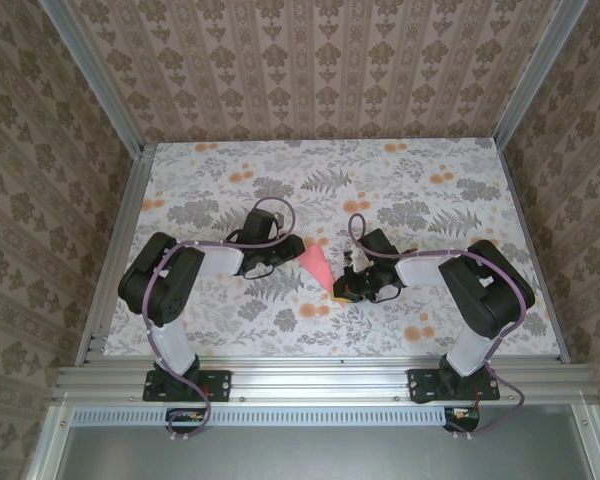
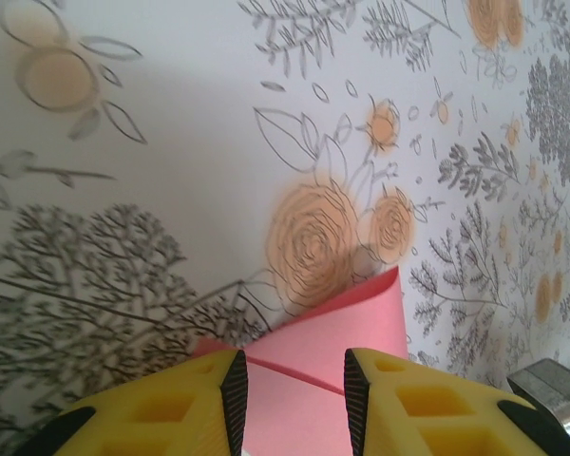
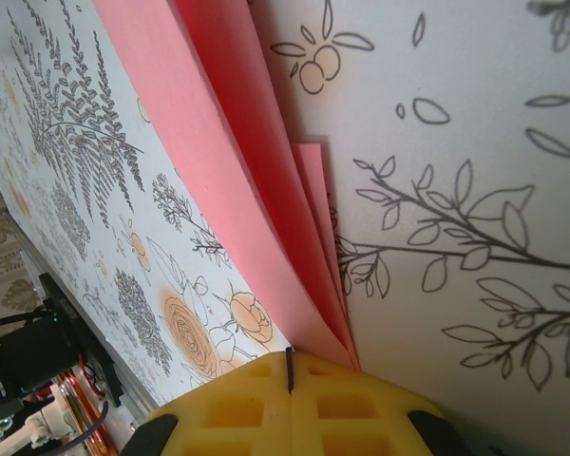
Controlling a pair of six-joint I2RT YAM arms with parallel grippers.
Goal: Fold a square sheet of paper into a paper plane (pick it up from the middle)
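L jaws: parted by a narrow gap. In the left wrist view my two yellow fingers (image 2: 161, 418) stand either side of the pink-red paper plane (image 2: 332, 332), w/ the paper showing in the gap btwn them. The black pads face each other across it. I can't tell if they press on the paper. One flap lifts off the desk (image 2: 171, 142) and its raised corner points far, just beside an orange rose print (image 2: 313, 242).

R jaws: fully closed, yellow fingers (image 3: 228, 408) meeting along a thin dark seam. In the right wrist view the plane's (image 3: 218, 161) folded layers fan out across the floral desk cover (image 3: 475, 190) and narrow to a point right at my fingertips, a bit to the side of the seam. Touching, yes. Pinched or not, can't tell.

From the top view: plane (image 1: 317, 265) lies mid-desk, a slim pink dart btwn my two arms, its wide end far-left by the L jaws and its pointed end near-right at the R jaws. Desk (image 1: 210, 190) is covered w/ a grey-leaf and orange-flower pattern. Both arms are bent inward toward the paper.
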